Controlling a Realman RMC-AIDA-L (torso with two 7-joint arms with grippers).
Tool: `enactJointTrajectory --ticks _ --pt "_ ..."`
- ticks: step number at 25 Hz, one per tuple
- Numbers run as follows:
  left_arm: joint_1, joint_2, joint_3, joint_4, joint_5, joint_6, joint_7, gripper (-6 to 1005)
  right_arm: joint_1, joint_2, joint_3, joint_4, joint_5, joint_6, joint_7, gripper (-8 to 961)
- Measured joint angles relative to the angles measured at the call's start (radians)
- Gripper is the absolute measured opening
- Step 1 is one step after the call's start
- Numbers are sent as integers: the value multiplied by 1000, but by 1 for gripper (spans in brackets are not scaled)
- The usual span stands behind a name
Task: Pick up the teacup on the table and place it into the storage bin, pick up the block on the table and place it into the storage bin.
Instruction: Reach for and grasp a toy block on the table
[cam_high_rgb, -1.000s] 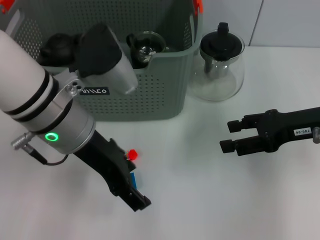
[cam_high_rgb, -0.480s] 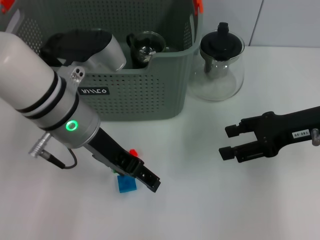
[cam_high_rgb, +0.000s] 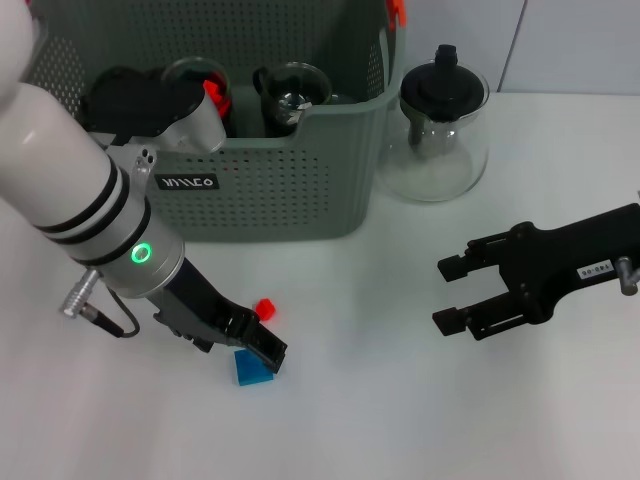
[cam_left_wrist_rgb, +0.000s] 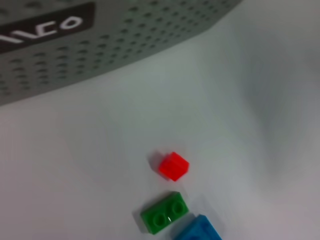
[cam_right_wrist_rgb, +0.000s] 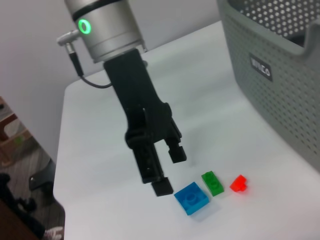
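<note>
left gripper (cam_right_wrist_rgb: 166, 171) low over the white table (cam_high_rgb: 380, 400), jaws apart, holding nothing, tips just above the blue block (cam_high_rgb: 253, 368). green block (cam_left_wrist_rgb: 163, 212) just beside the blue one; red block (cam_high_rgb: 265, 308) close by at 12 o'clock of it. storage bin (cam_high_rgb: 290, 190) at 12 o'clock, well apart, glassware inside. right gripper (cam_high_rgb: 447, 294) at 3 o'clock, jaws wide, empty. glass teapot (cam_high_rgb: 443, 125) just beside the bin.

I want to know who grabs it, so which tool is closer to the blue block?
Left. The left tool hangs just over the blue block; the right tool is far across the table.
</note>
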Motion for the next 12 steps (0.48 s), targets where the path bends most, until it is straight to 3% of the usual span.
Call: enactJointTrajectory --ticks 12 --pt "-25 -8 52 -66 23 -64 -11 935 20 -9 -32 0 -1 3 -32 821"
